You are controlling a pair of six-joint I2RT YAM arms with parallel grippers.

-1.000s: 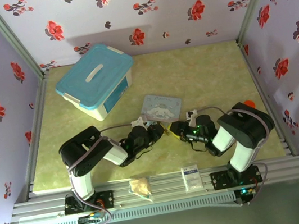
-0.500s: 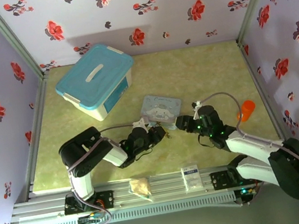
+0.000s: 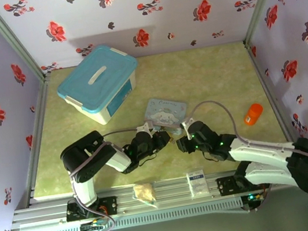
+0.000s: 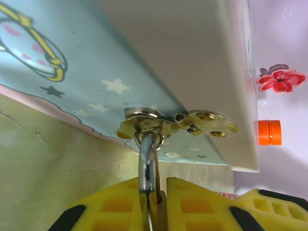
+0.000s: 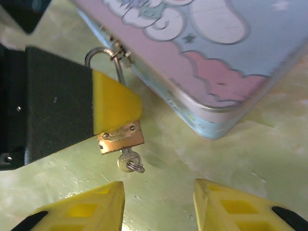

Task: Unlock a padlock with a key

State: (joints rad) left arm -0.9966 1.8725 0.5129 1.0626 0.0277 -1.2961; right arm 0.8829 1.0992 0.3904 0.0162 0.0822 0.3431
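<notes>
Padlock point(image 5: 120, 137), tiny brass, silvery shackle, pinched by left gripper point(image 4: 156, 211); grey metal key point(image 5: 129, 161) inserted; right gripper point(image 5: 159, 202) spread; turn prob. pending.

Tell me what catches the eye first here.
The brass padlock hangs from the cartoon tin's clasp at mid-table, pinched in the left hand, a key in its base. The right hand hovers open just short of that key. Far left sits a big blue box.
</notes>
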